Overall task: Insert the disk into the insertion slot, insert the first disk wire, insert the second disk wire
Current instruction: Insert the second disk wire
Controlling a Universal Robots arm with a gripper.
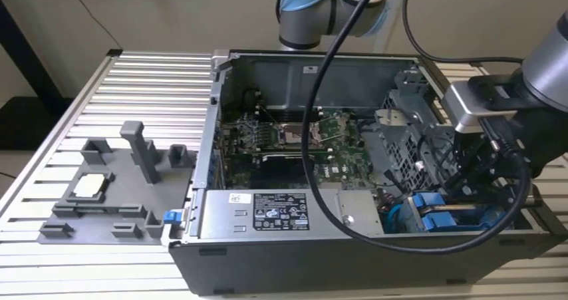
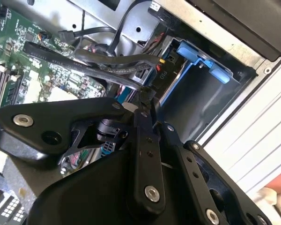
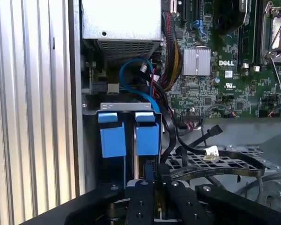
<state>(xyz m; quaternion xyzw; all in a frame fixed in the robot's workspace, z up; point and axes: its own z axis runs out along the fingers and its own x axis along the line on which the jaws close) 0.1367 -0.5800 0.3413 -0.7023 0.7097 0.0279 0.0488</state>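
Jaws pressed together on a black disk wire (image 2: 113,63), above the insertion slot (image 3: 126,136) at lower right; disk apparently seated. Wire-insertion step; seating the connector demands exact alignment.

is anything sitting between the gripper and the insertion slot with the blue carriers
Nothing visible directly between them: the gripper sits right at the insertion slot, by its blue carriers. Black cables run close alongside it, and a blue cable curves just beyond the slot.
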